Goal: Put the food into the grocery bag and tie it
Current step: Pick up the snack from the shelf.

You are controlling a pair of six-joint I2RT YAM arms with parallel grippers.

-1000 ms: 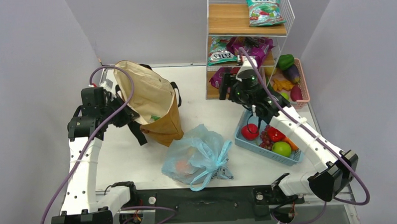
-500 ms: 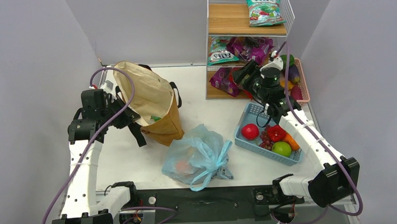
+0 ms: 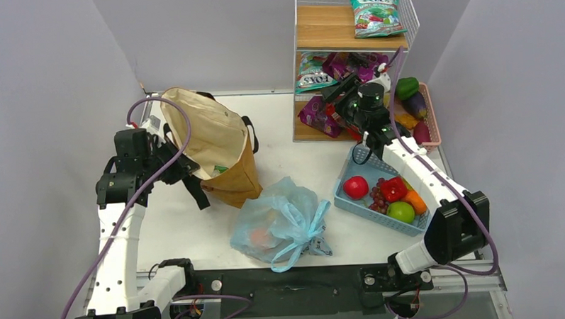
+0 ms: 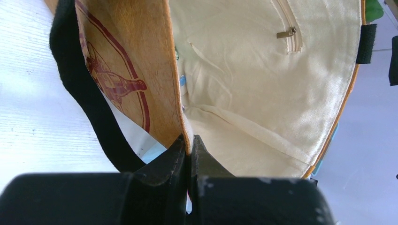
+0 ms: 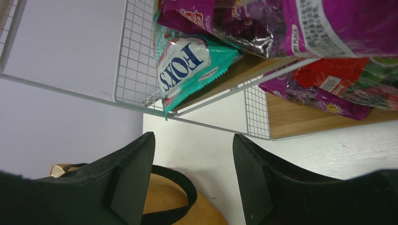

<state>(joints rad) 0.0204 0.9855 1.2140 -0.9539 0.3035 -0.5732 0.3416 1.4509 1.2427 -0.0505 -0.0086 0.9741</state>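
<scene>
The left pincer [image 4: 188,140] is pressed closed on the rim of the tan tote [image 4: 244,93], at the left of the top view. The right pincer [image 5: 192,140] stands fairly wide with nothing between its fingers, close to the wire shelf [image 5: 136,56] of snack packets [image 5: 328,28] at upper right. The light blue grocery bag [image 3: 282,220] lies on the counter [image 3: 279,131] at lower centre. Its handles are gathered in a knot and some orange food [image 3: 257,237] shows through. A blue basket [image 3: 370,217] of fruit [image 3: 401,211] sits just beside it on the right.
</scene>
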